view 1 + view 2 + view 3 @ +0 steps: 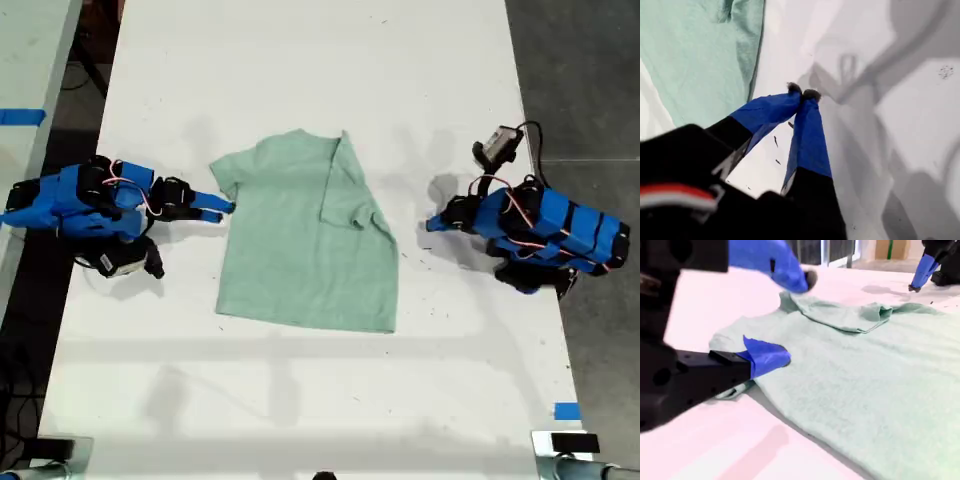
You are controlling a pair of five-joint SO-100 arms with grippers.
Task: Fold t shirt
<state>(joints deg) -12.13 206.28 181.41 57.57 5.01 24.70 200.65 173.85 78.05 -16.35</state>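
The pale mint-green t shirt (300, 240) lies flat on the white table (300, 60), with the sleeve on the exterior view's right folded in over the body. My second gripper (222, 208) is at the exterior view's left, open, its fingertips by the shirt's other sleeve (732, 337). In the second wrist view its jaws (790, 320) straddle that sleeve's edge without closing on it, and the shirt (865, 370) fills about half the picture. My first gripper (432, 222) is at the exterior view's right, shut and empty, a short way off the shirt's edge. Its closed tips (802, 92) hover over bare table beside the shirt (700, 60).
A blue tape mark (566, 411) sits near the table's front corner at the exterior view's right. Another table with blue tape (20, 116) stands at that view's left. Grey floor (580, 80) runs along the right edge.
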